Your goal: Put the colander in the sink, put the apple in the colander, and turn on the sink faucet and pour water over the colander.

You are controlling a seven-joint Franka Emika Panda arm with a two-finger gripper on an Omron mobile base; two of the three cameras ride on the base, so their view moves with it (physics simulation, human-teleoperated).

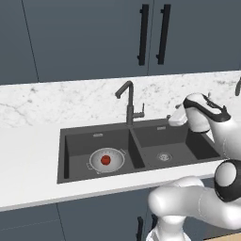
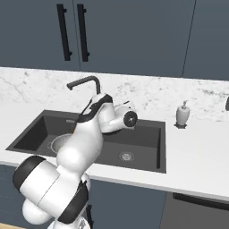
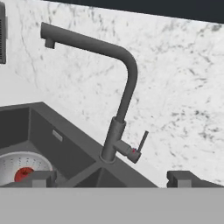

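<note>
sink faucet (image 3: 120, 113) upright, spout angled out over left basin, apple (image 1: 106, 160) in colander (image 1: 96, 162), gripper (image 3: 111, 178) wide open, empty

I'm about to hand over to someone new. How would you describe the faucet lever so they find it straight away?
Start at the dark double-basin sink set in the white marble counter. The sink faucet rises from its back edge, behind the divider between the basins. The lever is the thin dark stick angling up from a short stub low on the faucet's column, on the side away from the colander.

You've got a white pump bottle (image 2: 182, 114) upright on the white counter (image 1: 28, 160), near the marble backsplash (image 1: 61, 101). Dark blue cabinets (image 2: 134, 36) w/ black handles (image 1: 143, 34) sit above.
</note>
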